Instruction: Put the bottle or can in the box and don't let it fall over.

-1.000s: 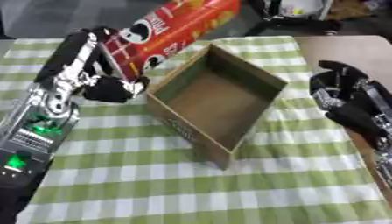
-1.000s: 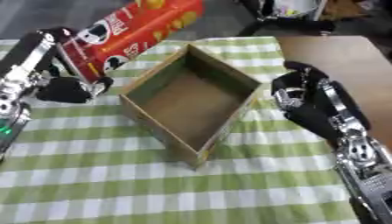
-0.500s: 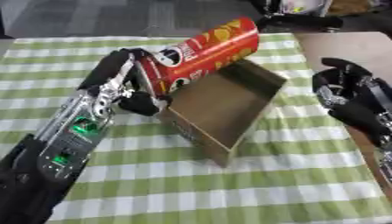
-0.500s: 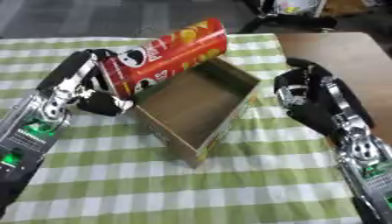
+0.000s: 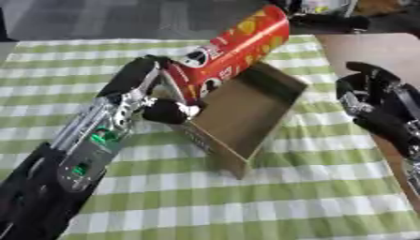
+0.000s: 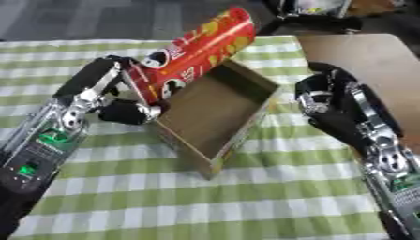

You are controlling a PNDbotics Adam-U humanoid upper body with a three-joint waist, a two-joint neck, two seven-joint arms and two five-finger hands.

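Worktop [image 5: 271,197] w/ soft green-white check cloth, flat.

Cardboard box [image 5: 246,112] open-topped, thin stiff walls, sits askew on cloth. I judge its near-left wall is not lifted or pushed by tube.

Tall red crisp tube [image 5: 234,56], rigid cylinder, glossy print. I hold it steeply slanted, lower end at box's left wall, top pointing far-right, so base can go in first, I think.

My left hand [image 5: 168,110]: fingers curled round tube's lower part.

My right hand [image 6: 324,105] idle just beside box's right side, fingers relaxed, holding nothing.
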